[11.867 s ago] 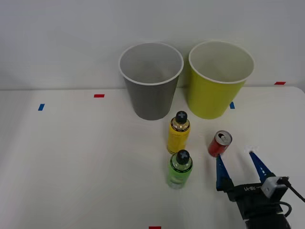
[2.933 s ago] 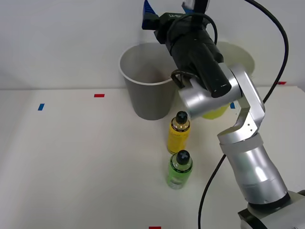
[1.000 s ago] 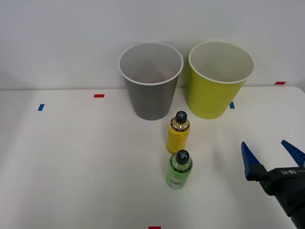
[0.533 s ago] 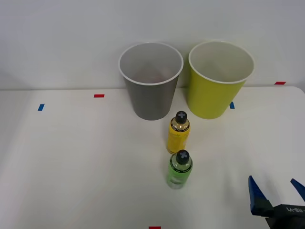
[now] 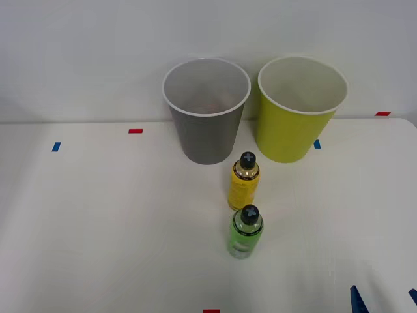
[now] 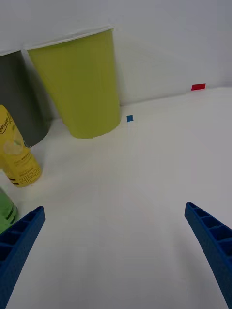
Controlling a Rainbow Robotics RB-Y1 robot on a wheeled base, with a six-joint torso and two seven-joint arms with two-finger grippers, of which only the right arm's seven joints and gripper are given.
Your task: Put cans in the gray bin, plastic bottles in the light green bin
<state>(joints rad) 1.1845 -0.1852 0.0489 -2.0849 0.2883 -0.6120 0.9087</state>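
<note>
**Two bottles on table, two bins behind**

Two plastic bottles stand upright mid-table: yellow bottle [image 5: 244, 181] just in front of the gray bin [image 5: 206, 111], green bottle [image 5: 245, 231] nearer the robot. One light green bin [image 5: 300, 109] stands beside the gray one. Right gripper [image 6: 116, 251] spread wide, holding nothing, low at the table's [image 5: 98, 215] near right edge. Several tape marks [image 5: 135, 131] dot the tabletop.

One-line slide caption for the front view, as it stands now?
Yellow bottle and green bottle stand before gray bin and lime bin.

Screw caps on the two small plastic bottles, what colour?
Black on both the yellow bottle and the green bottle; clearest in the front view.
</note>
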